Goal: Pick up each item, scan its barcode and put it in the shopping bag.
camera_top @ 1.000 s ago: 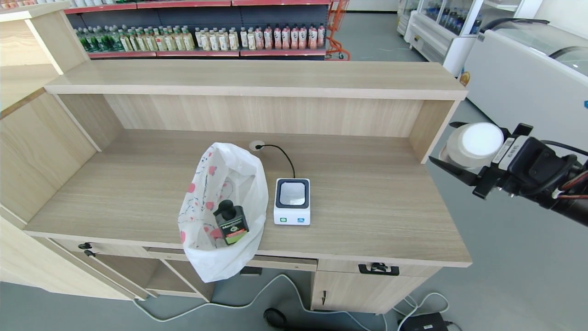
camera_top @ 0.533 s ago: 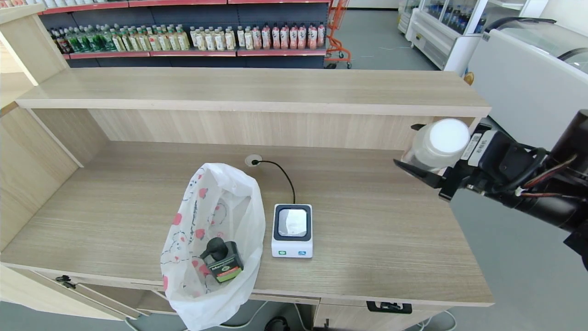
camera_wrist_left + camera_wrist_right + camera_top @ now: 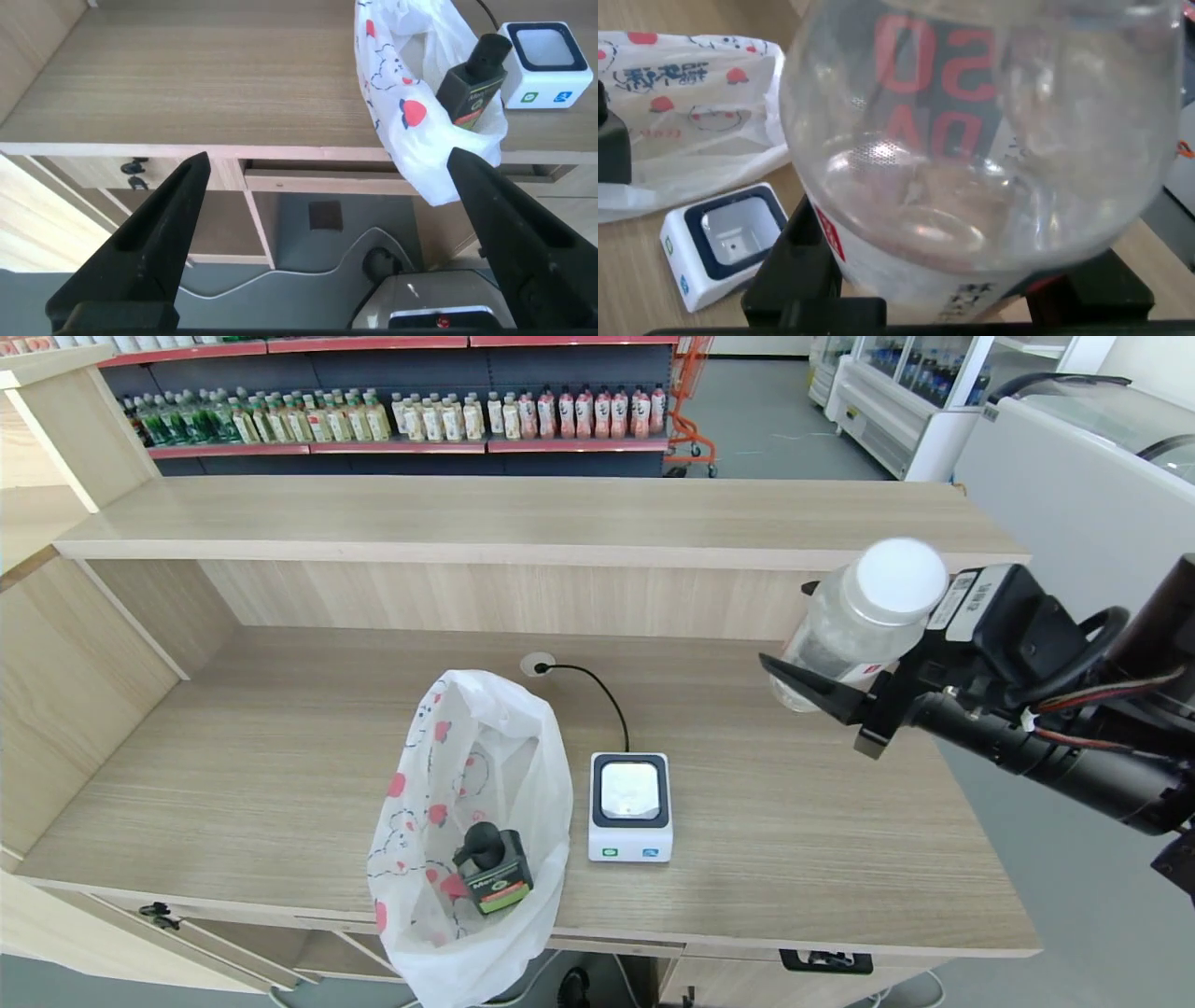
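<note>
Scan step in hand: the right gripper, clamped on a clear white-capped plastic bottle above the pale wooden counter at its right end, must next turn the barcode to the small white scanner box

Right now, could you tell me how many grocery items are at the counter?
2: a black bottle inside the shopping bag, and a clear white-capped jar held in the right pincer; the bag may hide more.
</note>
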